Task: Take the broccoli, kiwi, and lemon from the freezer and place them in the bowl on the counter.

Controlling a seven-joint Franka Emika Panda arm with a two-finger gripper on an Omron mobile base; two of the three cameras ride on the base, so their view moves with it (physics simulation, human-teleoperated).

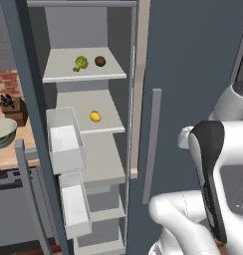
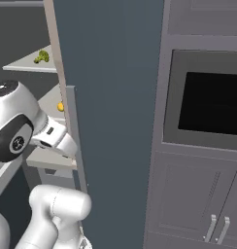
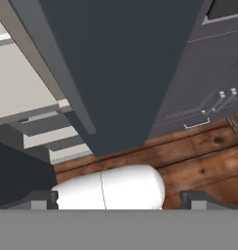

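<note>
The freezer [image 1: 86, 79] stands open with white shelves. On its upper shelf lie the yellow-green broccoli [image 1: 80, 63] and, just right of it, the brown kiwi [image 1: 99, 61]. The yellow lemon [image 1: 95, 116] rests one shelf lower. From the right base view I see the broccoli [image 2: 41, 56], and the lemon [image 2: 60, 106] half hidden behind the door edge. The pale bowl [image 1: 1, 132] sits on the tan counter [image 1: 9, 152] at the far left. My gripper [image 3: 120, 201] is open, holds nothing, and points down at the wooden floor, close beside the shelves.
Clear door bins [image 1: 66, 139] hang on the open freezer door at the left. A closed dark grey door [image 1: 193, 74] with a long bar handle [image 1: 152, 144] stands right of the shelves. A built-in oven [image 2: 212, 104] sits over cabinets. A knife block [image 1: 11, 107] stands behind the bowl.
</note>
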